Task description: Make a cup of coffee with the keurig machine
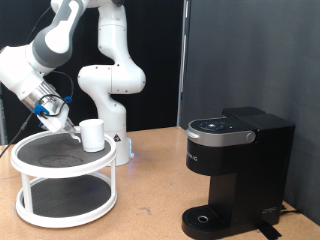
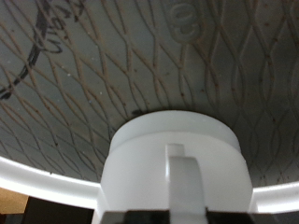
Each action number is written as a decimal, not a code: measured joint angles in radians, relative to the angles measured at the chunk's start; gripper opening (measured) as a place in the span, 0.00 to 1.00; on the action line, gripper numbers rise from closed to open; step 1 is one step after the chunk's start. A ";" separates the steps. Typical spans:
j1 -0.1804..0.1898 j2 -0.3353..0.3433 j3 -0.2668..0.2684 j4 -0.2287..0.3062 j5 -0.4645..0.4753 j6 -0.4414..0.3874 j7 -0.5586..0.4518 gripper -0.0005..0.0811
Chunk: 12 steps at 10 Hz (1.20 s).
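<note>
From the exterior view I see the gripper (image 1: 62, 117) at the left of the frame, low over the top shelf of a white two-tier round rack (image 1: 63, 190). The cup (image 1: 92, 135) stands on that shelf just to the gripper's right, near the shelf's right edge; I cannot tell from here whether they touch, nor how wide the fingers stand. The keurig machine (image 1: 237, 172) sits well apart at the lower right on the wooden table (image 1: 150, 200), boxy and matte black, lid down, with a round drip tray at its base.

The wrist view adds the close detail: the cup (image 2: 177, 168) fills the lower middle, smooth white, handle facing the camera, on a grey mat with a wavy net pattern. The fingers barely show.
</note>
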 joint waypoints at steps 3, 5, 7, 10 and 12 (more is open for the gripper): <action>-0.001 -0.026 0.000 0.067 0.000 -0.114 0.058 0.01; -0.002 -0.050 0.000 0.108 -0.011 -0.176 0.071 0.01; -0.002 -0.047 0.000 0.099 -0.003 -0.179 0.079 0.01; 0.004 -0.063 0.055 0.063 0.079 -0.186 0.195 0.01; 0.005 -0.105 0.132 0.006 0.159 -0.089 0.284 0.01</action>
